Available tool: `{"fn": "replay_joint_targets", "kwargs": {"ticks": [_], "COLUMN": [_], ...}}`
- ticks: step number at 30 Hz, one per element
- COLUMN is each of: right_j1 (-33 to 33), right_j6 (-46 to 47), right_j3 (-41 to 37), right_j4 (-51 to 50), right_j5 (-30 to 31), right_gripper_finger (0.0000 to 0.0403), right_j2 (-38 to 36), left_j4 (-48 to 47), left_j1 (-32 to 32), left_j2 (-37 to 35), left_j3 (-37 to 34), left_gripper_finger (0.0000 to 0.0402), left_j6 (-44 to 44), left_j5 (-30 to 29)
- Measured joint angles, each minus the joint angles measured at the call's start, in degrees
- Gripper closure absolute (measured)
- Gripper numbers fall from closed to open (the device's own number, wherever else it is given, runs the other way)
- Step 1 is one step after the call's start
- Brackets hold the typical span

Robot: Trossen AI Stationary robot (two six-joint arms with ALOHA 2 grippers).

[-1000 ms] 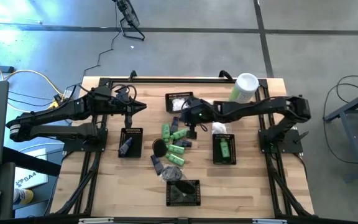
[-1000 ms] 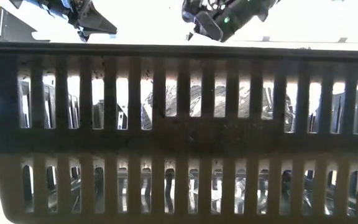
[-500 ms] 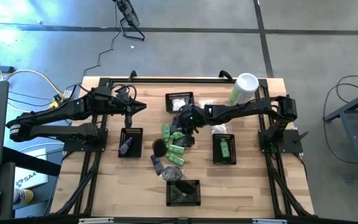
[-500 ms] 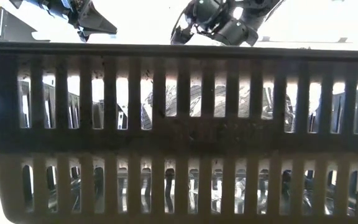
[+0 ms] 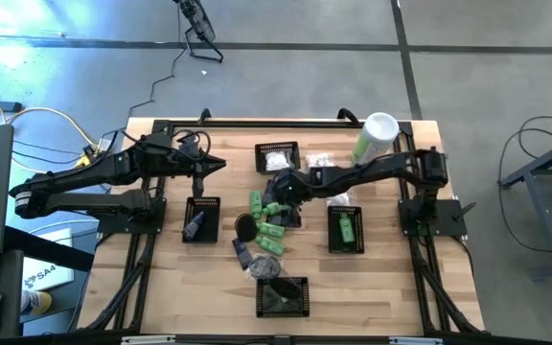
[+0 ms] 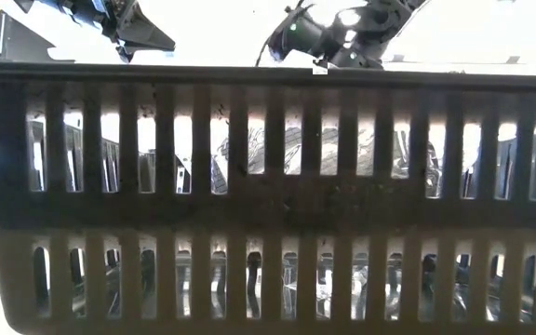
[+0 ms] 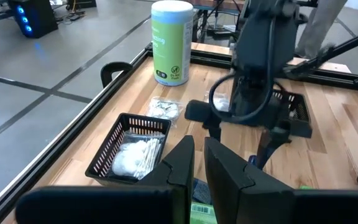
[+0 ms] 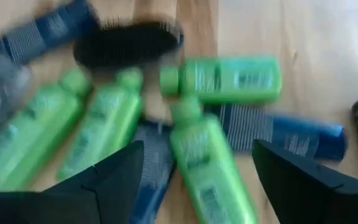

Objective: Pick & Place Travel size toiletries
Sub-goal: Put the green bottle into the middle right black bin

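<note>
While grey concrete floor (image 5: 506, 86) stretches around it, crossed by dark seams, a pale wooden plank table (image 5: 218, 287) framed in black rails carries both dark arms. A tall pale-green canister (image 5: 376, 136) with a white lid stands at the far right corner. Square black slatted baskets sit around the middle: one at the back (image 5: 277, 156) holds white crinkly packets (image 7: 135, 155), one on the right (image 5: 345, 230) holds a green bottle, one on the left (image 5: 201, 219) a dark tube, and the near one (image 5: 283, 297) dark pieces; its slotted wall fills the low view. More white packets (image 7: 165, 109) lie loose beside the canister. The travel size toiletries lie heaped at the table's centre: glossy bright green bottles (image 8: 222, 79), ribbed blue-black tubes (image 8: 284, 134) and a dark oval brush (image 8: 129, 43). The right pincer (image 8: 197, 168) hangs just above this heap, its fingers spread wide and empty. The left pincer (image 7: 197, 162) hovers over the table's left side, its fingers drawn close together with only a sliver between, holding nothing.
</note>
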Motion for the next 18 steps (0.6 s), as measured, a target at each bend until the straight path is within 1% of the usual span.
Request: {"fn": "replay_joint_targets", "kwargs": {"ticks": [3, 8, 18], "right_j1": [-0.09, -0.18, -1.27], "right_j6": [-0.59, -1.20, -1.00], "right_j3": [0.10, -0.03, 0.13], "right_j4": [1.19, 1.81, 2.63], "right_j5": [0.00, 3.25, 0.59], "right_gripper_finger": [0.0117, 0.0132, 0.0151], "right_j2": [2.38, 5.52, 6.49], "left_j4": [-0.01, -0.43, -1.75], "left_j1": [0.00, 0.00, 0.00], "left_j2": [0.00, -0.02, 0.00], "left_j3": [0.00, 0.00, 0.00], "left_gripper_finger": [0.0368, 0.0368, 0.0368], "left_j6": [-0.01, -0.16, -0.38], "left_j5": [0.00, 0.21, 0.17]}}
